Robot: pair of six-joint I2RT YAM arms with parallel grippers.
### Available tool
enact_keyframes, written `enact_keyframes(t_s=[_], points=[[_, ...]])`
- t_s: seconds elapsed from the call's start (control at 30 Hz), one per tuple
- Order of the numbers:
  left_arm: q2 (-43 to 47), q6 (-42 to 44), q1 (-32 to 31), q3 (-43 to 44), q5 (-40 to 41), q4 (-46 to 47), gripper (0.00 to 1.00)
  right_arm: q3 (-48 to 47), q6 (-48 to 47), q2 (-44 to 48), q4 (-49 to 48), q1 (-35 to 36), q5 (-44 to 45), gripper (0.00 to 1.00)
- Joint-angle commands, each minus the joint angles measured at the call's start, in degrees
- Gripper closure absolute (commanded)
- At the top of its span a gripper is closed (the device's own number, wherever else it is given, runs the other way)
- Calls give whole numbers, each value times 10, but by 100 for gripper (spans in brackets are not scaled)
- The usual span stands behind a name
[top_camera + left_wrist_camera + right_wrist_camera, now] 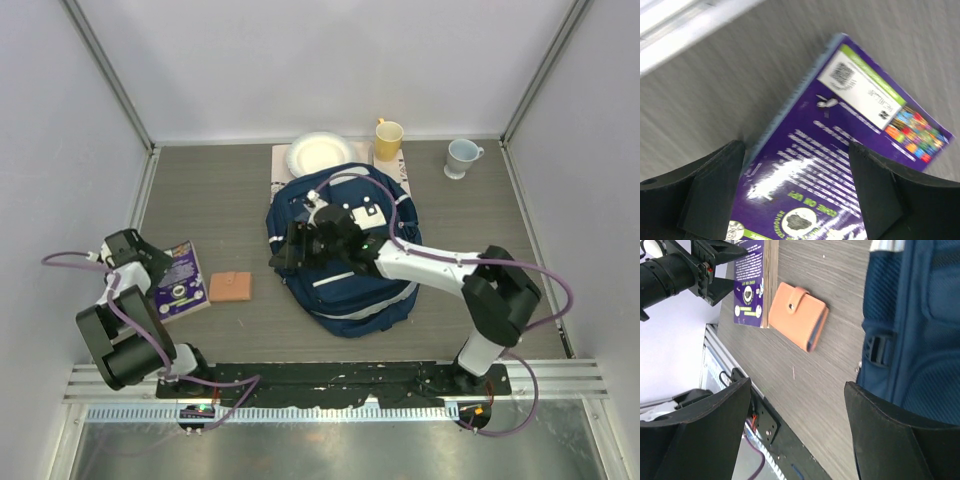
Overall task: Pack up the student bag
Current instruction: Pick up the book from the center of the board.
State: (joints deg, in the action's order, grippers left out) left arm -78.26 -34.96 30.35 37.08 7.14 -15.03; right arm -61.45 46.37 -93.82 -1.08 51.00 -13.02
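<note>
At the near left of the table (230,200), the left fingers (705,195) hang over a purple book (182,284) that lies flat. They are wide apart and not closed on anything, and the book shows below and between them. Just to the right of the book lies a small orange wallet (230,287) with its flap shut. In the right wrist view the two look like they touch. A bit further in, in the middle of the table, lies the student bag (350,300), big and dark blue with thin white stripes. The right arm reaches across it from the right, and the right fingers (700,435) hang at the bag's left edge. They are wide apart too, with only bare table between them. I cannot tell if they touch the bag. Behind the bag, at the far edge, sits a white plate (320,153) on a pale mat (281,160). To its right stands a yellow cup (388,138), and further right, on its own, a pale blue cup (462,157).
</note>
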Motion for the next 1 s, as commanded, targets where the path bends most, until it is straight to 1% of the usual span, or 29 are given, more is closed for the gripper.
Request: enact_keyframes(t_s=[0.0, 0.07, 0.13, 0.17, 0.2, 0.27, 0.37, 0.43, 0.5, 0.53, 0.67, 0.83, 0.9, 0.97], points=[[-4, 5, -20, -21, -122, 20, 12, -84, -18, -63, 0, 13, 17, 20], [1, -3, -42, -30, -155, 30, 14, -121, -19, -105, -1, 18, 12, 20], [8, -2, -70, -34, -145, 30, 13, -159, -20, -133, -2, 24, 10, 20], [12, -3, -72, -36, -144, 30, 13, -174, -20, -167, -3, 26, 7, 20], [12, -7, -71, -39, -150, 29, 13, -190, -22, -182, 0, 27, -4, 20], [14, -8, -72, -42, -156, 28, 14, -242, -28, -236, 7, 28, -15, 20], [16, -7, -72, -46, -157, 26, 16, -306, -39, -285, 7, 30, -22, 21], [16, -8, -72, -49, -156, 27, 16, -355, -43, -333, 28, 31, -32, 22], [19, -10, -72, -51, -165, 29, 19, -387, -49, -378, 46, 31, -31, 24], [21, -11, -73, -52, -168, 31, 19, -411, -52, -389, 45, 33, -30, 24], [26, -12, -72, -58, -169, 32, 20, -442, -53, -416, 26, 34, -26, 25], [28, -15, -73, -59, -166, 36, 21, -537, -70, -478, 78, 39, -26, 25], [28, -16, -73, -60, -168, 35, 21, -544, -75, -485, 87, 45, -9, 25], [29, -19, -73, -61, -173, 39, 21, -547, -67, -494, 79, 46, -17, 25]])
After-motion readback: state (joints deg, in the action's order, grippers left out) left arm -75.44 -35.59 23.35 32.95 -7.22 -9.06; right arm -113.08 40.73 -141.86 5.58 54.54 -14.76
